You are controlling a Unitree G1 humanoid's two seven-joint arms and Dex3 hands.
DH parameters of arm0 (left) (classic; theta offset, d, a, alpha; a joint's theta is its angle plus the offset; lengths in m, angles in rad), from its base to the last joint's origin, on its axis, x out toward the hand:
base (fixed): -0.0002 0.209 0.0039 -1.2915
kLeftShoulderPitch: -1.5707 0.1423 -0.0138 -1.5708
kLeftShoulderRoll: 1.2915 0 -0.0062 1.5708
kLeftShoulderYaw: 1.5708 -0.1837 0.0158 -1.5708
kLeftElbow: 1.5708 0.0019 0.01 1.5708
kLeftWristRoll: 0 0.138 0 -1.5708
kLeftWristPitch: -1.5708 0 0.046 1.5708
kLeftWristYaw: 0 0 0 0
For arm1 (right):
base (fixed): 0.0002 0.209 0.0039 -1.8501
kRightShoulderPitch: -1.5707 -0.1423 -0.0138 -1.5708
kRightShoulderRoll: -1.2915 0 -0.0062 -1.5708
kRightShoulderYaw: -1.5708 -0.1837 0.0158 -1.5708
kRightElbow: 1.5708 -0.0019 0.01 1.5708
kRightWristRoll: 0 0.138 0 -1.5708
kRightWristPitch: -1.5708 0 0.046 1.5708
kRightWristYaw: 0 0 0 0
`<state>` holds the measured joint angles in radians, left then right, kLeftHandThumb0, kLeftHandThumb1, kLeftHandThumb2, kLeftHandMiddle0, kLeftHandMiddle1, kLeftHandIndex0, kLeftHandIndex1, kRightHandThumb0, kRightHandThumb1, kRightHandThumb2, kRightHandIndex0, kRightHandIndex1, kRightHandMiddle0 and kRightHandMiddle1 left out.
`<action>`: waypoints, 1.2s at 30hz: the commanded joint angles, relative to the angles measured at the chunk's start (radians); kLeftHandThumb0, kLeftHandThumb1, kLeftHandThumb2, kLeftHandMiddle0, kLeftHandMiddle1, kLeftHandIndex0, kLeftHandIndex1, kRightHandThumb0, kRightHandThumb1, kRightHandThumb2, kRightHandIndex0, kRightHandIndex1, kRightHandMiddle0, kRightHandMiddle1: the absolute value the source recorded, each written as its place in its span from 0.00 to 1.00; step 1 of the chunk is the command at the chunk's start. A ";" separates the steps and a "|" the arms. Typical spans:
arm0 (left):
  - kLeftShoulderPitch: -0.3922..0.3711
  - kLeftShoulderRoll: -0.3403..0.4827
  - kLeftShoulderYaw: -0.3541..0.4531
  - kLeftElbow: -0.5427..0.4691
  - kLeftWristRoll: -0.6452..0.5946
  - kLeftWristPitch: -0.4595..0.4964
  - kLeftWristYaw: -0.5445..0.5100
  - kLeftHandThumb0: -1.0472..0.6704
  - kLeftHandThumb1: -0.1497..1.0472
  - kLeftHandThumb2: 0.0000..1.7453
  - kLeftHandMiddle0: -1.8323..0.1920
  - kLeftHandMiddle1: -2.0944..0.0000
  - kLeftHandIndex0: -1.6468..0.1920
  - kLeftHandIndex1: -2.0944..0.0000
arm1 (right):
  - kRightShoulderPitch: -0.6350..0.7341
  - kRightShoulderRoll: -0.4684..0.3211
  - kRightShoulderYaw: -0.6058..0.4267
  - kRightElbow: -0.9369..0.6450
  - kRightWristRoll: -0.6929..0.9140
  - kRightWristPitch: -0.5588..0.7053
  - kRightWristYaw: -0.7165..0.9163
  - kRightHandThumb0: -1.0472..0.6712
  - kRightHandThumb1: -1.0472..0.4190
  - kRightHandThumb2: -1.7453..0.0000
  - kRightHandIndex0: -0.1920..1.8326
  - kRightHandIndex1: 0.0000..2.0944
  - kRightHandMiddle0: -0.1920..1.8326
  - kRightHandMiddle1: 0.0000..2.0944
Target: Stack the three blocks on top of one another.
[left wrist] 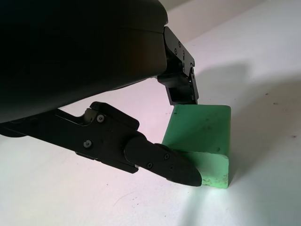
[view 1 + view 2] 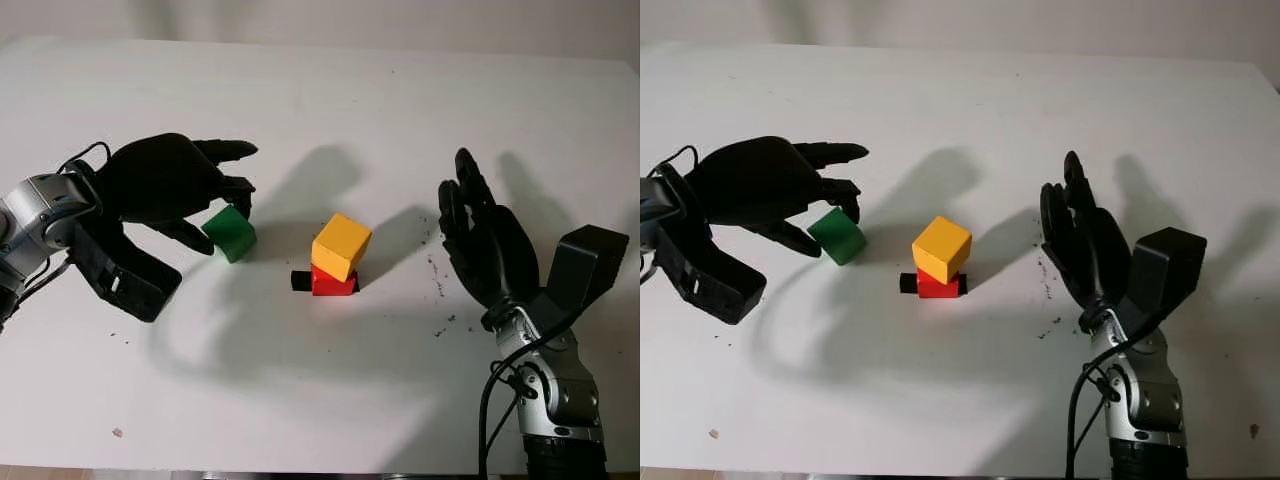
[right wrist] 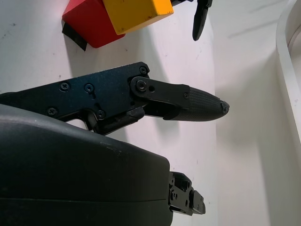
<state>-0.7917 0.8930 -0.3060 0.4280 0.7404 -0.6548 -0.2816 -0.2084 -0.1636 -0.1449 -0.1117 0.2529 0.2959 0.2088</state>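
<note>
The green block (image 2: 231, 233) sits on the white surface (image 2: 330, 390), tilted, with the left hand (image 2: 165, 188) around it, fingers (image 1: 162, 162) closed on its sides. Just beside it, the yellow block (image 2: 341, 246) rests askew atop the red block (image 2: 331, 282). The right hand (image 2: 485, 240) stands open nearby, fingers wide.

A white tabletop (image 2: 320, 90) spans nearly the whole scene, marked with small dark specks (image 2: 440, 330) toward its right side. Beyond its far edge runs a pale grey wall (image 2: 330, 20). Light casts soft shadows across the tabletop.
</note>
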 commanded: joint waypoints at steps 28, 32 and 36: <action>0.060 -0.111 0.261 -0.321 -0.682 0.643 -0.463 0.35 1.00 0.07 0.84 0.98 0.78 0.25 | -0.018 -0.001 -0.006 0.007 0.009 0.010 0.000 0.24 0.00 0.70 0.00 0.00 0.00 0.00; 0.030 -0.102 0.268 -0.391 -0.675 0.696 -0.461 0.36 1.00 0.05 0.83 0.97 0.75 0.24 | -0.019 0.000 -0.005 0.007 0.009 0.012 -0.005 0.24 0.00 0.72 0.00 0.00 0.00 0.00; -0.039 -0.100 0.237 -0.471 -0.645 0.799 -0.490 0.38 0.99 0.04 0.82 0.97 0.73 0.27 | -0.020 0.002 -0.001 0.011 0.004 0.008 -0.007 0.25 0.00 0.71 0.00 0.00 0.00 0.00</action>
<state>-0.7807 0.7824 -0.0653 -0.0017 0.0914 0.1249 -0.7623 -0.2228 -0.1619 -0.1456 -0.1033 0.2556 0.3058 0.2042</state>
